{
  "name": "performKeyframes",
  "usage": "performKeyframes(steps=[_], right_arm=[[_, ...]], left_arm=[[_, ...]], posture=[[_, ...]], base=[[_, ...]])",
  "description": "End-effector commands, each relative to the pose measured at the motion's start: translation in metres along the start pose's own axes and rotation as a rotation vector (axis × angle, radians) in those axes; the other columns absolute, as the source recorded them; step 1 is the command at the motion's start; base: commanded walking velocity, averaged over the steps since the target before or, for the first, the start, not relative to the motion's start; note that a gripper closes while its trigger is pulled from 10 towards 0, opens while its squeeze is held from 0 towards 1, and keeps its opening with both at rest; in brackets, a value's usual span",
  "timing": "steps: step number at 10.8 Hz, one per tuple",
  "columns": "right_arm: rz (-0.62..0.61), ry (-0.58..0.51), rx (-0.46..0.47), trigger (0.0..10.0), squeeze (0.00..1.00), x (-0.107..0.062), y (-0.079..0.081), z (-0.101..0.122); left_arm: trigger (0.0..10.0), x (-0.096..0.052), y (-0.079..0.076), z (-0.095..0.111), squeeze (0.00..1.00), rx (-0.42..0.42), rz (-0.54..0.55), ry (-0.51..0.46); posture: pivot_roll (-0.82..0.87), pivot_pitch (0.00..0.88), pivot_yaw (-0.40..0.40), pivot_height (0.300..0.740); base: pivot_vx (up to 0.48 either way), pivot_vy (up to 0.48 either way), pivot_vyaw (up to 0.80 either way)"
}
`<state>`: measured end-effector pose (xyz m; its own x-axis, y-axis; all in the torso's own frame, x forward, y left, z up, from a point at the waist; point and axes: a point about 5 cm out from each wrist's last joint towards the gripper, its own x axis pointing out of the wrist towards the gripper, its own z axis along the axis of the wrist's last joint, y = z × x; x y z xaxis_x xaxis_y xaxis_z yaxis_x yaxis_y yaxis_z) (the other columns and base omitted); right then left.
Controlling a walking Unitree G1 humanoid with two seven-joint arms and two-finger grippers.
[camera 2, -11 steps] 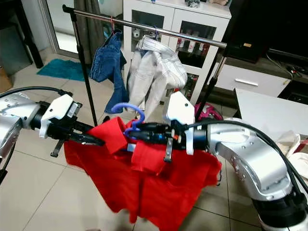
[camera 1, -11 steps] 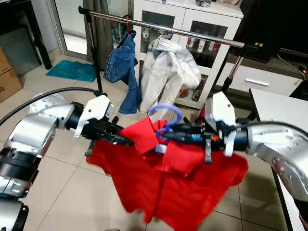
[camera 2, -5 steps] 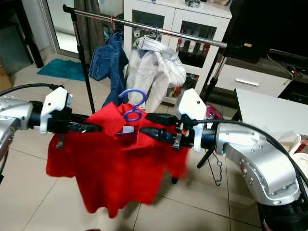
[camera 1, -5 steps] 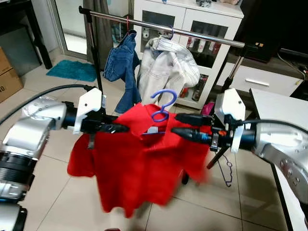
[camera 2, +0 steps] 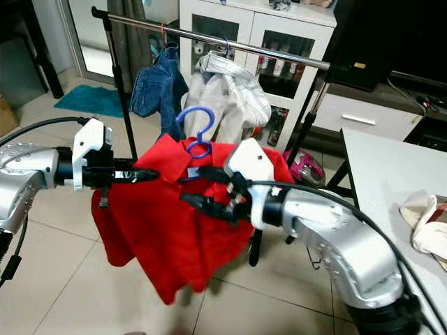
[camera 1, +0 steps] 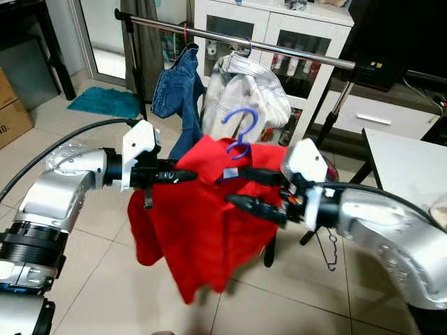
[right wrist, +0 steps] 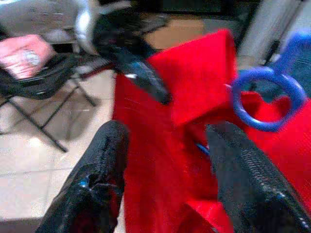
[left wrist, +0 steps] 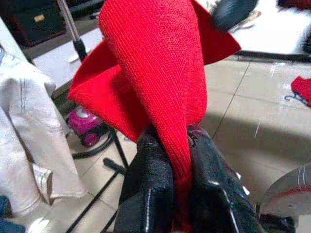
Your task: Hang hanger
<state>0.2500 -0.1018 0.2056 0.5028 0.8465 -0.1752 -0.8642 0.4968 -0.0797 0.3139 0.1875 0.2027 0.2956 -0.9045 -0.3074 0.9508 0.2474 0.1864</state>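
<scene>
A red shirt [camera 1: 199,230] on a blue hanger [camera 1: 239,132] hangs in the air in front of the clothes rail [camera 1: 279,50], the hook standing up just below the bar. My left gripper [camera 1: 183,176] is shut on the shirt's left shoulder; in the left wrist view the fingers [left wrist: 150,165] pinch a fold of red cloth [left wrist: 160,73]. My right gripper [camera 1: 241,190] is open at the shirt's right side. In the right wrist view its fingers [right wrist: 104,165] stand wide apart before the shirt [right wrist: 194,97] and the blue hook [right wrist: 265,99].
Blue jeans [camera 1: 176,91] and white jeans [camera 1: 244,101] hang on the rail, with a white cabinet [camera 1: 300,31] behind. A white table [camera 1: 412,157] is at the right, with a cloth [camera 2: 426,216] on it. A teal mat [camera 1: 105,102] and a loose hanger [camera 1: 330,246] lie on the tiled floor.
A second ago my right gripper was shut at the hanger's neck; it has since opened and now sits closer to the shirt. The shirt has risen and hangs narrower from the left gripper.
</scene>
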Motion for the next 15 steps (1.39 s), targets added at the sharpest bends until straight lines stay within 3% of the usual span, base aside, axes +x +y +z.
performKeyframes(steps=[1,3,5,7,8,10,11,12,14,15], right_arm=[[-0.051,0.030,0.000,10.0,0.00,0.001,-0.006,-0.002],[-0.162,0.021,0.033,10.0,0.00,0.009,-0.016,-0.002],[-0.307,0.070,-0.010,10.0,0.00,0.012,-0.030,-0.006],[-0.387,0.089,-0.032,10.0,0.00,0.004,-0.044,-0.006],[-0.376,0.097,-0.058,10.0,0.00,-0.003,-0.045,-0.004],[-0.239,0.125,-0.128,10.0,0.00,-0.010,-0.031,-0.007],[-0.182,0.196,-0.172,10.0,0.00,-0.014,-0.023,-0.016],[-0.177,0.224,-0.189,10.0,0.00,-0.015,-0.021,-0.021],[-0.187,0.175,-0.108,10.0,0.00,-0.009,-0.013,-0.026],[-0.167,0.109,-0.016,10.0,0.00,-0.001,-0.003,-0.026]], left_arm=[[0.0,0.000,0.001,0.016,0.00,0.046,-0.008,-0.053],[0.0,0.000,-0.003,0.018,0.00,0.039,-0.035,-0.064],[0.0,0.000,-0.007,0.020,0.00,0.038,-0.064,-0.069],[0.0,-0.001,-0.008,0.017,0.00,0.051,-0.056,-0.040],[0.0,-0.002,-0.003,0.012,0.00,0.063,0.004,0.002],[0.0,-0.004,0.005,0.007,0.00,0.065,0.103,0.028],[0.0,-0.004,0.011,0.005,0.00,0.053,0.184,0.026],[0.0,-0.003,0.011,0.004,0.00,0.037,0.203,0.008],[0.0,0.004,0.005,0.002,0.00,-0.013,0.218,-0.044],[0.0,0.010,0.003,0.002,0.00,-0.053,0.243,-0.087]], posture=[[0.07,0.000,-0.088,0.740],[0.07,0.000,-0.091,0.740],[0.07,0.000,-0.092,0.740],[0.07,0.000,-0.093,0.740],[0.07,0.000,-0.089,0.740],[0.07,0.000,-0.079,0.740],[0.06,0.000,-0.071,0.740],[0.06,0.000,-0.071,0.740],[0.06,0.000,-0.067,0.740],[0.07,0.000,-0.065,0.740]], base=[[0.000,0.000,0.00],[0.000,0.000,0.00],[0.000,0.000,0.00],[0.000,0.000,0.00],[0.000,0.000,0.00],[0.000,0.000,0.00],[0.000,0.000,0.00],[0.000,0.000,0.00],[0.000,0.000,0.00],[0.000,0.000,0.00]])
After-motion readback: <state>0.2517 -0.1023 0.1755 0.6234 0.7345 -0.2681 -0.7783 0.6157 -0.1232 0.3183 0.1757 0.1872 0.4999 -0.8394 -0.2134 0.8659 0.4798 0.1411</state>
